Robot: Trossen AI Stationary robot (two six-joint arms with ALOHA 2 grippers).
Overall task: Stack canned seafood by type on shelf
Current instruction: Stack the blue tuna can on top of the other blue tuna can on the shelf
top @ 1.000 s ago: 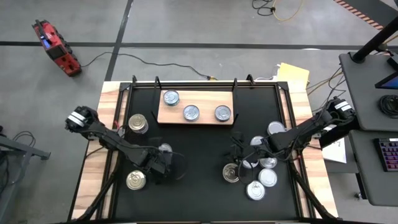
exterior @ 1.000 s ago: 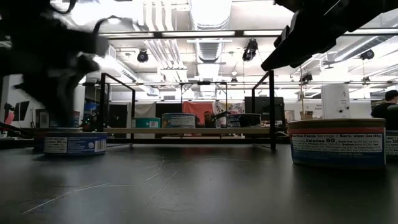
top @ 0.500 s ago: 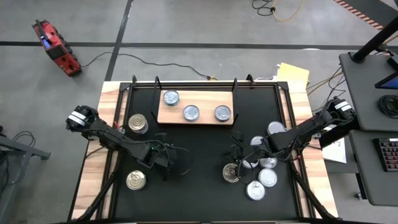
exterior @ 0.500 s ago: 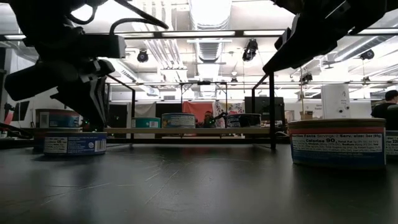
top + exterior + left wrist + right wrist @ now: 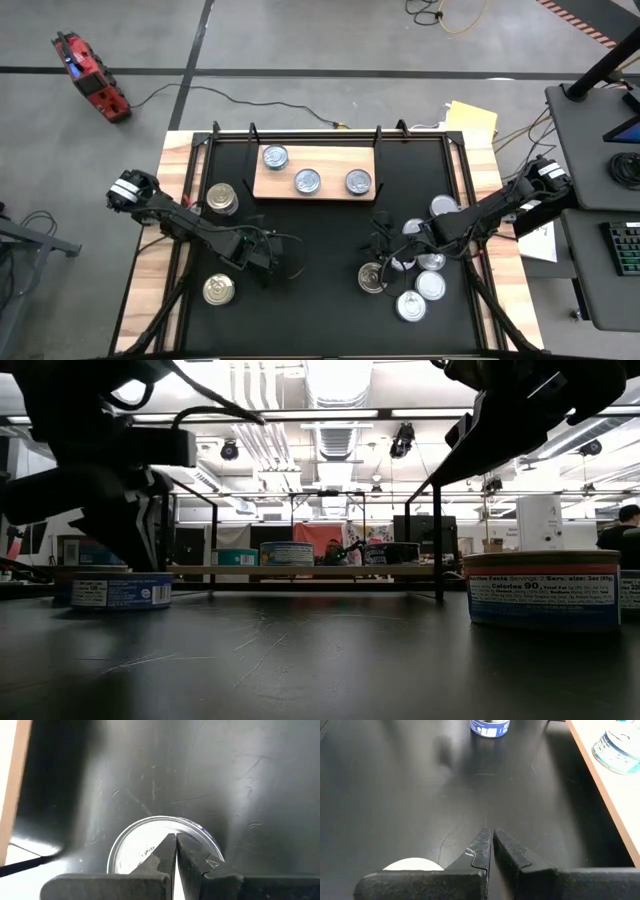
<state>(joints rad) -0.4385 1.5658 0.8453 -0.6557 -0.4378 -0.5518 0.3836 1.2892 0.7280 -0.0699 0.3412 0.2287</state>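
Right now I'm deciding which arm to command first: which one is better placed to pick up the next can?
Left. The left gripper, shut, hangs right above a silver-topped can. The right gripper, also shut, points at bare black table, its nearest cans beside it rather than under its fingertips.

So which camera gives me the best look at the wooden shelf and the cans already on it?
The high view: the whole shelf shows from above, carrying three silver-topped cans spaced apart. The low view shows it edge-on, far back, cans in profile. The right wrist view catches one edge; the left wrist view shows a strip of its edge.
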